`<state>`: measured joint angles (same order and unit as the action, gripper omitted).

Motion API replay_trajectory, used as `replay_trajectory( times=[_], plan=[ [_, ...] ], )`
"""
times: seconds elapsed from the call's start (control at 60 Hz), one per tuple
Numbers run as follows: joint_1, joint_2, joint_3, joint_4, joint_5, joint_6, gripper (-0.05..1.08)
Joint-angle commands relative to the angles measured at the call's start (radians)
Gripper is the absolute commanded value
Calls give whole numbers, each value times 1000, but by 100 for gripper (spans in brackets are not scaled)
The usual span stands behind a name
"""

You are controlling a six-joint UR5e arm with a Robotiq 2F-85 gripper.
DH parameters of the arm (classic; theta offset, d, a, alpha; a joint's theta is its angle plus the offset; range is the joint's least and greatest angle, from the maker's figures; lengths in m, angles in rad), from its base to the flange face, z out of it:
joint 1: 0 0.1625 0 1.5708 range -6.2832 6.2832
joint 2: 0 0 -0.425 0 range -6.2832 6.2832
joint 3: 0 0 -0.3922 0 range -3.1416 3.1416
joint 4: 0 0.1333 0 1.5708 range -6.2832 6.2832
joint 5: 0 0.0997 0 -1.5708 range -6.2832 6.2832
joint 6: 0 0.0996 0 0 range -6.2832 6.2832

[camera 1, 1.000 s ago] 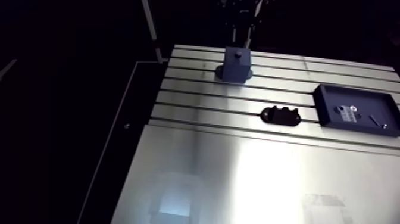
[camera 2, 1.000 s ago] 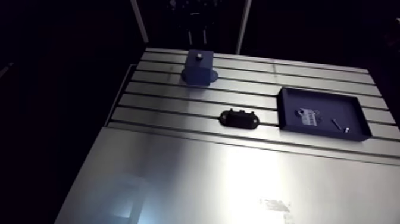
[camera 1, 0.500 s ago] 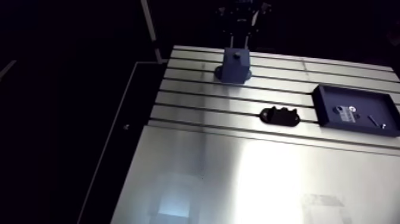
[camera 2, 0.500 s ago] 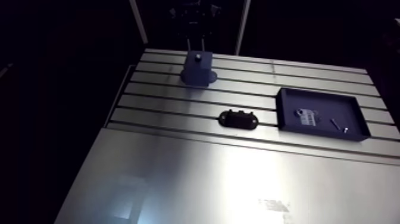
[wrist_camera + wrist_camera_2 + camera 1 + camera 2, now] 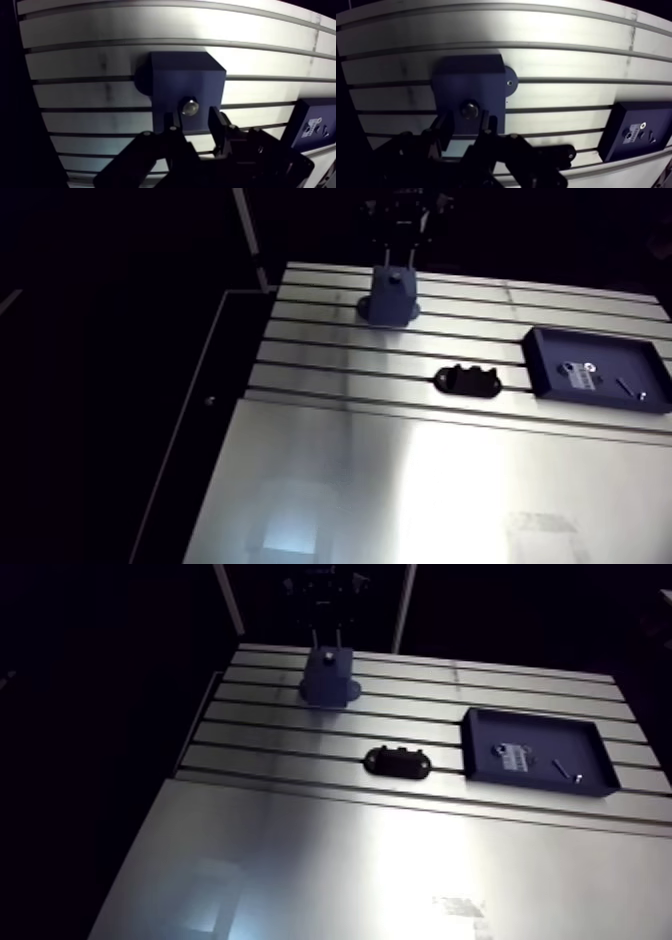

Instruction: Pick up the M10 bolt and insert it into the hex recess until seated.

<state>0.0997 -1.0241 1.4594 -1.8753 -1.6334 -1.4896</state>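
Note:
A dark blue block [image 5: 186, 80] stands on the slotted table [image 5: 90, 65]. In its top face sits the M10 bolt [image 5: 190, 106], upright, with its rounded metal head showing. In the wrist view my gripper [image 5: 195, 122] hangs just above the block. Its two dark fingers [image 5: 218, 121] stand apart on either side of the bolt head without touching it, so it is open and holds nothing. The arm view shows the same block [image 5: 328, 676] near the table's far edge, with the gripper [image 5: 330, 637] directly over it.
A black oval plate [image 5: 468, 380] lies on the table nearer than the block. To the right is a dark blue tray [image 5: 480, 729] with a white label and small parts inside. The table's left edge [image 5: 235, 403] drops into darkness.
The gripper has come down a little toward the block's top, and its fingers now show above it. The bolt stays in the block. The arm view has shifted slightly.

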Motion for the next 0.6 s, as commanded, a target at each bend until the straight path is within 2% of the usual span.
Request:
replay_trajectory(
  times=[0.017, 0.2, 0.383, 0.6],
  plan=[
    [-3, 2, 0, 0, 1, -2, 57],
    [-2, 3, 2, 0, 1, -4, 57],
    [-3, 3, 5, -2, 24, -5, 57],
    [-3, 5, 6, -19, 28, -6, 57]
  ],
)
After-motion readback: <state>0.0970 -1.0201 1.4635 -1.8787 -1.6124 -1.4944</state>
